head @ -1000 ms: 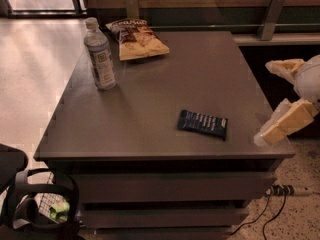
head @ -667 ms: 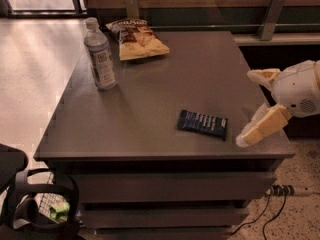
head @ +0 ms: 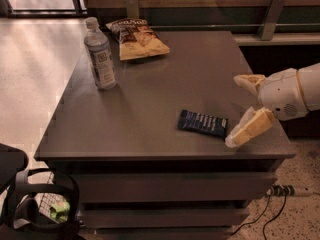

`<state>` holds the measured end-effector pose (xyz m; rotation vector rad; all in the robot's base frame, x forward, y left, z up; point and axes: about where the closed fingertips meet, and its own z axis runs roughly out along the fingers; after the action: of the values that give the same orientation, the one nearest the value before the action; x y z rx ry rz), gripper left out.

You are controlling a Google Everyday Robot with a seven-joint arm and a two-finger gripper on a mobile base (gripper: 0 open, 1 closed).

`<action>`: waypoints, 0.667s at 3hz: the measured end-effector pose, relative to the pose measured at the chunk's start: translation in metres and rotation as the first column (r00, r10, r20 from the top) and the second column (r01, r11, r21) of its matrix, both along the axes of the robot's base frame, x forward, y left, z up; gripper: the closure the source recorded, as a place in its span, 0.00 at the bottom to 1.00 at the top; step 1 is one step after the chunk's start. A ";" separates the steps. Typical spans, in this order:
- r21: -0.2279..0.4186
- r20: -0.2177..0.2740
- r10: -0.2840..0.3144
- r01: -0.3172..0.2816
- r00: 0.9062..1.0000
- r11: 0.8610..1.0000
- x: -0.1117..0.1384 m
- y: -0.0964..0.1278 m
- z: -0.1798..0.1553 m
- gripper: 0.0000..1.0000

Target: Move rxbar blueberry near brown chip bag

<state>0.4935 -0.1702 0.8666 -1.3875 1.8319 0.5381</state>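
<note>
- Hanging over the worktop [head: 190, 69] edge at about 4 o'clock, the gripper [head: 233, 110] comes in from the right side of the view on a white arm.
- Gripper state: the fingers are spread wide apart with nothing between them. One finger [head: 248, 80] points toward 9 o'clock above the surface. The other [head: 248, 129] angles down toward 7 o'clock, its tip at or just above the worktop; contact cannot be told.
- rxbar blueberry [head: 202, 123]: lies flat at about 5 o'clock on the worktop, lettered face up, long side running roughly 10-to-4. Its right end is just beside the lower finger's tip; whether they touch cannot be told.
- brown chip bag [head: 137, 38]: lies flat at about 11 o'clock, near the far edge, well apart from the bar.
- Water bottle [head: 100, 54]: stands upright at about 10 o'clock near the left edge, at 7 o'clock of the chip bag and clear of it.
- Power strip [head: 283, 190]: on the floor with its cable, at 5 o'clock of the unit.
</note>
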 end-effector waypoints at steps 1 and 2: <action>0.074 0.003 0.035 -0.035 0.999 0.997 0.009 0.014 -0.017 0.00; 0.119 0.013 0.047 -0.048 0.999 0.992 0.009 0.021 -0.026 0.00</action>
<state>0.5027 -0.1493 0.8401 -1.3536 1.7336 0.6536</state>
